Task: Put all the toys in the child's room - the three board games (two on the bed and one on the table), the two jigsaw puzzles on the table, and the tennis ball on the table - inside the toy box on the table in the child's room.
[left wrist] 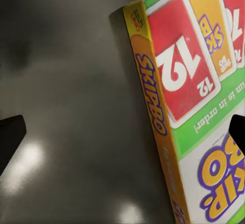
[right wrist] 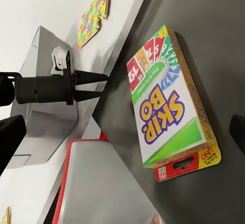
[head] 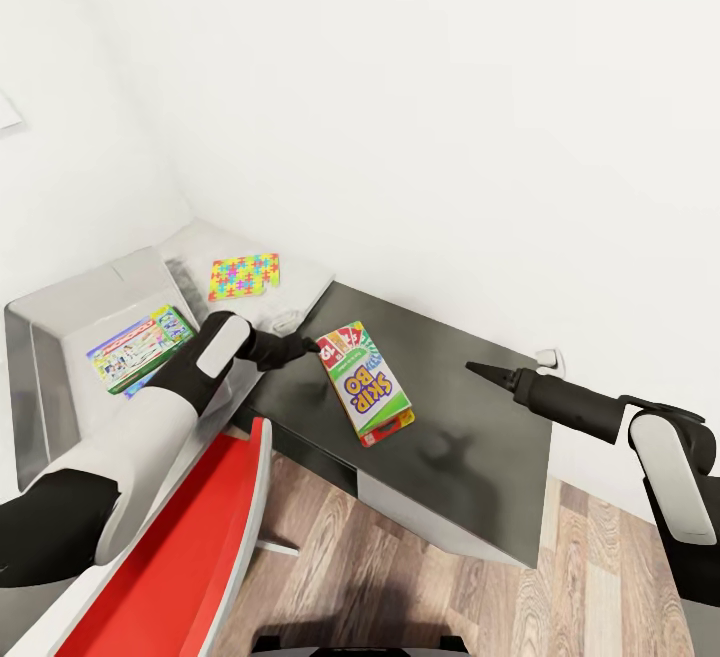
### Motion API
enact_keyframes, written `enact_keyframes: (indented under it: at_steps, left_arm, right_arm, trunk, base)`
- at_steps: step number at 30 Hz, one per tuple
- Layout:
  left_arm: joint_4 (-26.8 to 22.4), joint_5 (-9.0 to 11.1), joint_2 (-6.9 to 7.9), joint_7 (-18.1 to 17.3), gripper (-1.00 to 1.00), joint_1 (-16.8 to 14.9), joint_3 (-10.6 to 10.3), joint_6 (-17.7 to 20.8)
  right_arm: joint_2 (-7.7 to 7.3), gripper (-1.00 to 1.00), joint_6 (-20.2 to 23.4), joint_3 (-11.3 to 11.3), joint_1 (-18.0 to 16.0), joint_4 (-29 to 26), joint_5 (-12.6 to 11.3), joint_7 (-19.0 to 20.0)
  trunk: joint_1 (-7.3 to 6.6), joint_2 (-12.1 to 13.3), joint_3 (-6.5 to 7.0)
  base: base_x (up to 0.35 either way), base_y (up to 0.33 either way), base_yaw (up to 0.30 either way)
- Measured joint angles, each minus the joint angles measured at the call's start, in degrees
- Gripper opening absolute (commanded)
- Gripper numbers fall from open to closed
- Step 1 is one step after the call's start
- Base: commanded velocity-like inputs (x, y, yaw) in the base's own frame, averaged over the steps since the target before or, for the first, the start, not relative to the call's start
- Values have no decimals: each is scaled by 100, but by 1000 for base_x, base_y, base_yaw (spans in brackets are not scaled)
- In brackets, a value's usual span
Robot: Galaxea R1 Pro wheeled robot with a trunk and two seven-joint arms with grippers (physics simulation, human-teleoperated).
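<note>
A white-green SKIP-BO board game (head: pixel 365 382) lies flat on the dark grey cabinet (head: pixel 470 437), a red flap at its near end. My left gripper (head: pixel 300 345) hovers open just beside the box's far corner; in the left wrist view the box (left wrist: pixel 194 106) sits between the spread fingers, toward one side. My right gripper (head: pixel 480 369) is open, raised over the cabinet to the right of the box (right wrist: pixel 168 101). The toy box (head: pixel 50 337) stands on the pale table (head: pixel 305 282) at left with a multicoloured cartoon board game (head: pixel 140 347) inside. One jigsaw puzzle (head: pixel 243 275) lies on the table behind.
A red-edged chair (head: pixel 190 547) stands close in front of the table, under my left arm. White walls close off the corner behind table and cabinet. Wood-plank floor (head: pixel 420 587) lies below the cabinet's front edge. A wrist camera (head: pixel 548 359) sits on the right arm.
</note>
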Motion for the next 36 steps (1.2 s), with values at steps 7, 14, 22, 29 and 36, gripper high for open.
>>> enact_keyframes:
  at_steps: [7, 14, 22, 29, 36]
  left_arm:
    - [118, 0, -39, -5, 100, -4, -2, -102]
    - [174, -2, -54, -5, 100, -27, -2, -154]
    - [372, -3, -72, -5, 100, -113, 1, -230]
    - [684, -5, -113, -6, 100, -257, 2, -262]
    - [834, -4, -139, -8, 100, -334, -14, -274]
  right_arm:
    - [0, 100, 0, 0, 0, 0, 0, 0]
    - [0, 100, 0, 0, 0, 0, 1, 32]
    - [0, 100, 0, 0, 0, -1, 3, 130]
    - [-4, 100, -1, -1, 1, -1, 2, 175]
    - [-30, 100, -1, -2, 2, -2, 3, 191]
  trunk:
    - [0, 0, 0]
    - [0, 0, 0]
    - [0, 0, 0]
    - [0, 0, 0]
    - [0, 0, 0]
  base:
    - [0, 0, 0]
    - [0, 0, 0]
    - [0, 0, -9]
    - [0, 0, -116]
    - [0, 0, -214]
